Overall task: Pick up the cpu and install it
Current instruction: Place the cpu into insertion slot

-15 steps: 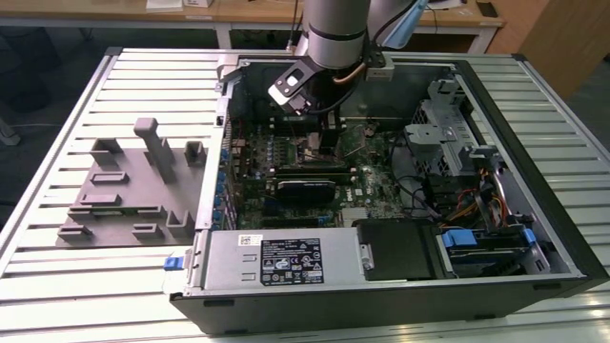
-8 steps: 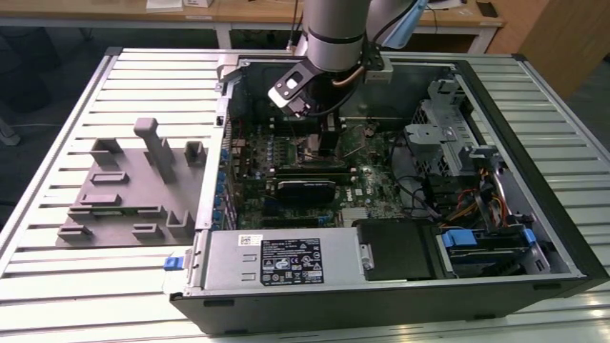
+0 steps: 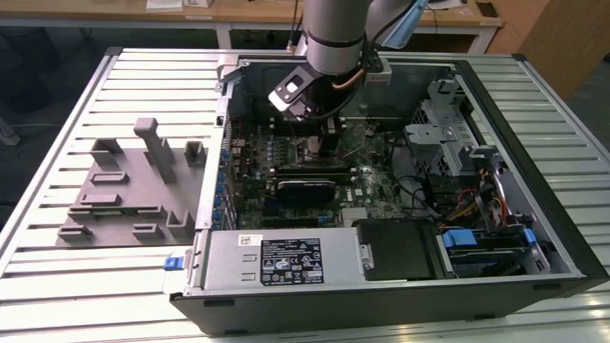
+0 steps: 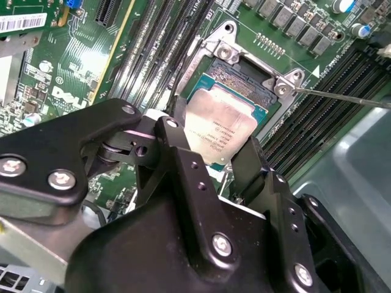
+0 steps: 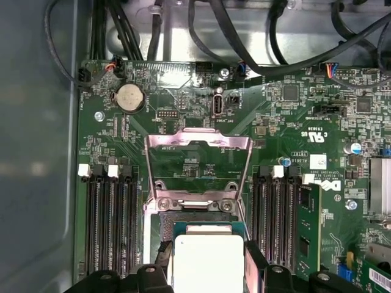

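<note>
**Silvery chip gripped over the open socket**

Black gripper (image 4: 212, 135) fingers (image 4: 178, 122) clamp two opposite edges of the cpu (image 4: 220, 125), which sits tilted over the socket (image 4: 241, 76). In the second wrist view faint grey print crosses the chip's lid, and a barcode sticker (image 4: 21, 23) lies on the green motherboard (image 4: 85, 61). In the first wrist view the hinged socket frame (image 5: 198, 146) stands raised. The exterior view shows the computer case (image 3: 381, 307), a white printed label (image 3: 291, 261) on its power supply, and a grey fixture block (image 3: 124, 189) beside it.
</note>
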`<state>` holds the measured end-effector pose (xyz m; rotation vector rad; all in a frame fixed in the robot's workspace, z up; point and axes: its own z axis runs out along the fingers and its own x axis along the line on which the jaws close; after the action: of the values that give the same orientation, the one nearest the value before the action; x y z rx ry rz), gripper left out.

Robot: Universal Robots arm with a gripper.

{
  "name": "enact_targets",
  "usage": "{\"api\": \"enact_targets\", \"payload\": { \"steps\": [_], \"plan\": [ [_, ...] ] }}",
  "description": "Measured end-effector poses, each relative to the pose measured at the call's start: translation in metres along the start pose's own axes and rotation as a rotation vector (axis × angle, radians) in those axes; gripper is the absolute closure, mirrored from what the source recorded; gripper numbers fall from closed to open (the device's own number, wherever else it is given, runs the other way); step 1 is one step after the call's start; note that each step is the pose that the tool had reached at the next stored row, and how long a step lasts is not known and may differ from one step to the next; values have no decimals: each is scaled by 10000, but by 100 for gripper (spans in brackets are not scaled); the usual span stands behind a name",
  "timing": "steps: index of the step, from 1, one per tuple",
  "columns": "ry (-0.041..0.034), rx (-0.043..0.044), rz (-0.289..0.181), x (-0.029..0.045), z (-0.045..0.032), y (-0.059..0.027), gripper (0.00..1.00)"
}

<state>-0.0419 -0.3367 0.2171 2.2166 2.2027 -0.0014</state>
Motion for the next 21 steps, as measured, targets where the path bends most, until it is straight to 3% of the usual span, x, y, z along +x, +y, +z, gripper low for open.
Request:
{"api": "enact_targets", "payload": {
  "steps": [21],
  "plan": [
    [-9, 7, -69, 21, 66, -18, 46]
  ]
}}
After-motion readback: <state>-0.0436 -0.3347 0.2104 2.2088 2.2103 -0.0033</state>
